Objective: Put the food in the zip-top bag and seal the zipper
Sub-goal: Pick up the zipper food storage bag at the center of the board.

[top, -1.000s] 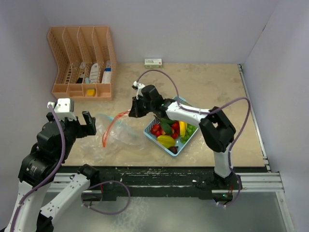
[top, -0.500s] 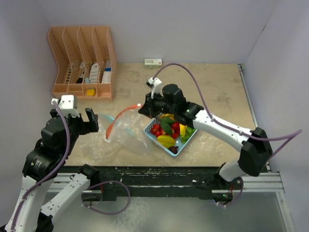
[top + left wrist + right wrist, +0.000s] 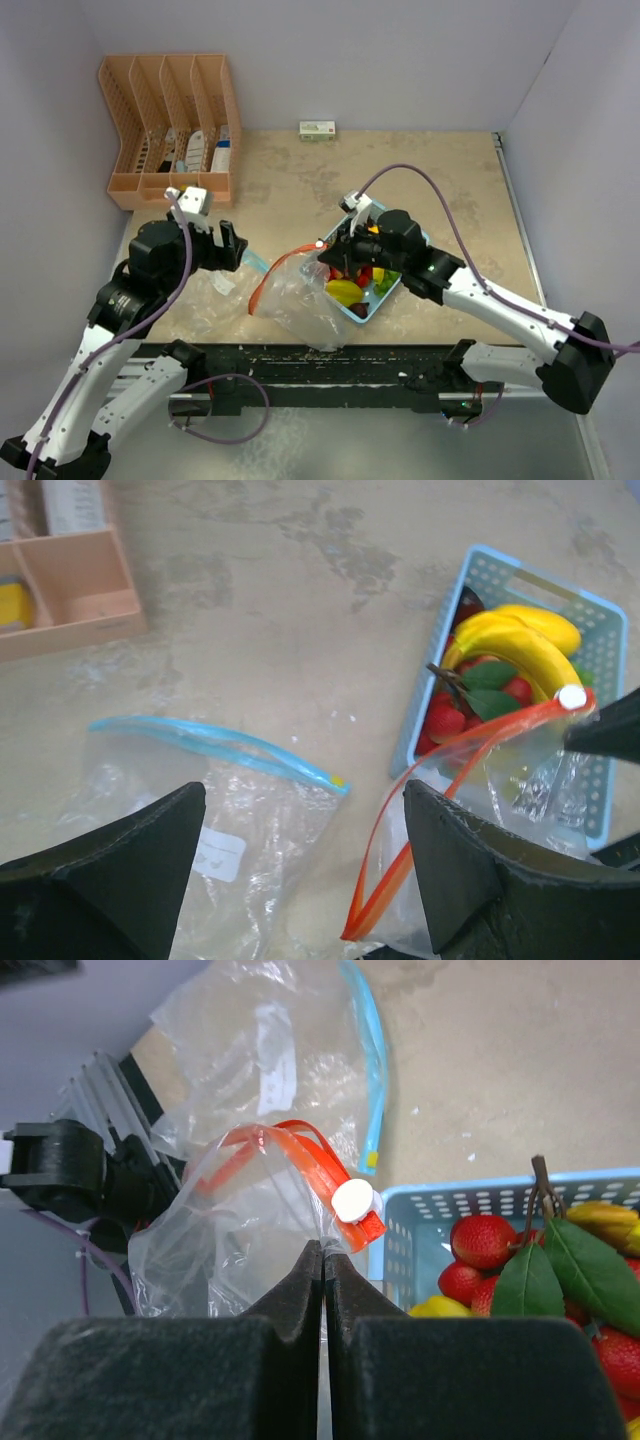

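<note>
a beige, mottled stone-look table top [image 3: 440,180] sits boxed in by plain pale lavender walls [image 3: 400,60] at back and both sides; a peach slotted organiser [image 3: 170,120] stands at the back left; a small white box [image 3: 317,128] lies by the back wall; the light is even and soft

Nothing readable here, tbh

White sticker [image 3: 221,855] on the blue-zip bag [image 3: 270,820] and some print on the little box [image 3: 317,129] by the back wall, both too blurry to make out.
</note>
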